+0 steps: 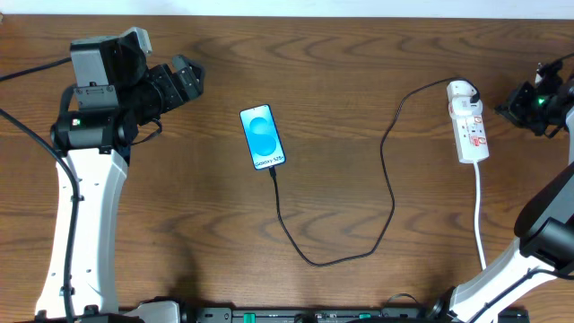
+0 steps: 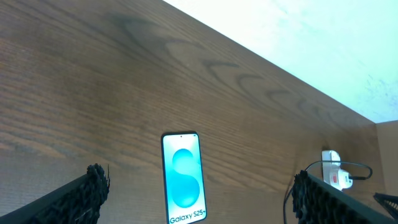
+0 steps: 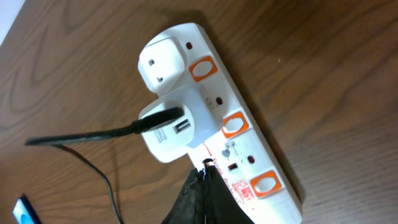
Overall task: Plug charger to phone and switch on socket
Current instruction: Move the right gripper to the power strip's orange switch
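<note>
Viewing from overhead, we note the left gripper poised above the table, with the phone lying flat a short way ahead of its fingertips, screen up and lit blue. In the left wrist view its two fingers stand wide apart and hold nothing. The phone sits in line with the gap between them, ahead of the tips and touching neither.

The charger meets the phone's edge on the side away from the left fingers. It is too small for us to tell whether the tip is fully seated. From there the cable runs in a wide loop across the table and up to the socket, well apart from the left fingers.

In the right wrist view the right gripper shows as one dark tip, its fingers pressed together and empty. The tip lies over the face of the socket, just beside the middle switch and between it and the last one. We cannot tell whether it touches the surface. The white adapter sits in the socket directly ahead of the right fingertips, with the black cable plugged into its side. The white cord leaves the socket's far end, behind the right fingers. We cannot read the switch positions.
</note>
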Robot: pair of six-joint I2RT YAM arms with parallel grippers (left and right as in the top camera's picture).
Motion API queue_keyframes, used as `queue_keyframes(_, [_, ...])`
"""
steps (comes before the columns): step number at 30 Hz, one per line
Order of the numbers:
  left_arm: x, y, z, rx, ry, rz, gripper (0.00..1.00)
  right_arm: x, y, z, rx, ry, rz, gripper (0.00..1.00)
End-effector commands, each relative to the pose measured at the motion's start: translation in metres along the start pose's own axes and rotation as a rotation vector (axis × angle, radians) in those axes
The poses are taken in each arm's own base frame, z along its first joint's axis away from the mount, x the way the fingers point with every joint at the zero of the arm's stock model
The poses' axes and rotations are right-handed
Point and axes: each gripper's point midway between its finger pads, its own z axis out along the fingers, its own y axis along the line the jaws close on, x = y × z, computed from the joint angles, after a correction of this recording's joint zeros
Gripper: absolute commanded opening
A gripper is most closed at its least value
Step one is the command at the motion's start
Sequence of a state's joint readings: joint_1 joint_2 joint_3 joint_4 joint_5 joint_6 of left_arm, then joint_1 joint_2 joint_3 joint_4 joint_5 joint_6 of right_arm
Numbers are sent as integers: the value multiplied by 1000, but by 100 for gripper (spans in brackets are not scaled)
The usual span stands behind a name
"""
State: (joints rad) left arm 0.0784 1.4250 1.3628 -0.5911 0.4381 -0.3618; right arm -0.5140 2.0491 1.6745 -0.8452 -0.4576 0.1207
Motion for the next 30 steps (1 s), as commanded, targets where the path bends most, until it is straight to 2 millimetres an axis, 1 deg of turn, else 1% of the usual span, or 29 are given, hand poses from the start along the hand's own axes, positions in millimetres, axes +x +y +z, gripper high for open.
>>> queue_keyframes(1, [-1, 3, -1, -11, -7, 7, 96, -3, -6, 8, -12, 5, -21, 1])
queue_keyframes(8, [-1, 3, -1, -11, -7, 7, 96, 3, -18, 29, -5, 40, -14, 1])
queue_keyframes(17, [-1, 3, -1, -11, -7, 7, 96, -1, -21, 31, 3, 28, -75, 1])
queue_keyframes(19, [-1, 3, -1, -11, -7, 7, 96, -1, -23, 32, 16, 25, -76, 1])
queue_keyframes(26, [-1, 3, -1, -11, -7, 7, 96, -4, -23, 33, 15, 14, -83, 1])
queue_keyframes(30, [-1, 3, -1, -11, -7, 7, 96, -4, -25, 38, 13, 17, -82, 1])
